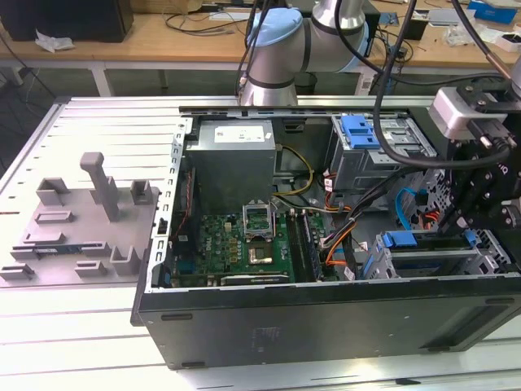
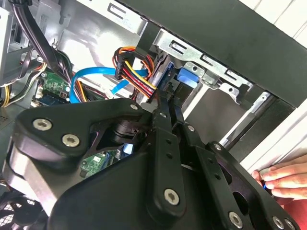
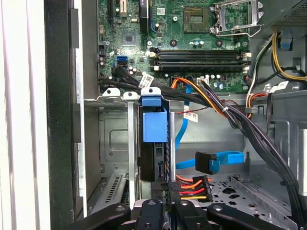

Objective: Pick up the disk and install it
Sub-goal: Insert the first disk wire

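The disk [image 3: 152,160] stands on edge inside the drive bay [image 3: 112,143] at the case's front corner, its blue bracket tab [image 3: 154,125] facing the motherboard. In the exterior view the disk [image 1: 431,262] lies in the bay at the exterior view's right, with my gripper [image 1: 470,232] directly above its end. In both wrist views my gripper's fingers come close together at the disk's rear edge, so my gripper [image 2: 167,103] [image 3: 165,199] looks shut on the disk. The blue bracket [image 2: 187,79] shows just past the fingertips.
Orange, red and black cables [image 3: 194,187] and a blue data cable [image 3: 225,160] hang beside the bay. A lighter-blue latch on a grey cage [image 1: 358,130] and the power supply [image 1: 236,142] sit further back. A person's hand [image 2: 283,178] rests at the table's edge.
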Controlling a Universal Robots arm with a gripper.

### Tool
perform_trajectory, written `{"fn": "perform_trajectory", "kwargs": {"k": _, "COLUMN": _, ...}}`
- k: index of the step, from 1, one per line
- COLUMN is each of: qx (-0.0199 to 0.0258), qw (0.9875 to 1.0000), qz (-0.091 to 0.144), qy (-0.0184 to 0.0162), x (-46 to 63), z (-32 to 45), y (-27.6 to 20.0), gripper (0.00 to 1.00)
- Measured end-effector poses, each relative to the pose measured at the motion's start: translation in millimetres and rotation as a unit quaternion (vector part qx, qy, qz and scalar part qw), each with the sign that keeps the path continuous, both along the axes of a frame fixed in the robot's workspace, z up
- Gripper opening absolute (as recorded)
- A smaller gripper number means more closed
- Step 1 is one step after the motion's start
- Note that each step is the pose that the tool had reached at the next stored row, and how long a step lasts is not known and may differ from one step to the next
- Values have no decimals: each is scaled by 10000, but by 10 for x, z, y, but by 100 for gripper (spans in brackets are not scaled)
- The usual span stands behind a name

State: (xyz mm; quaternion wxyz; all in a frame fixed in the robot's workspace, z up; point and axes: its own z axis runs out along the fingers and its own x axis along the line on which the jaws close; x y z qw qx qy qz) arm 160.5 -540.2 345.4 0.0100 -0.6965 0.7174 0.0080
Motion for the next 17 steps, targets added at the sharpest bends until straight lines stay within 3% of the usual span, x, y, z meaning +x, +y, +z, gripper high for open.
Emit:
{"fn": "perform_trajectory", "kwargs": {"k": 11, "qx": 0, "qw": 10000, "qz": 0, "qy": 0, "x": 0, "z": -18, "y": 0, "gripper": 16}}
{"fn": "perform_trajectory", "kwargs": {"k": 17, "qx": 0, "qw": 10000, "qz": 0, "qy": 0, "x": 0, "z": 8, "y": 0, "gripper": 16}}
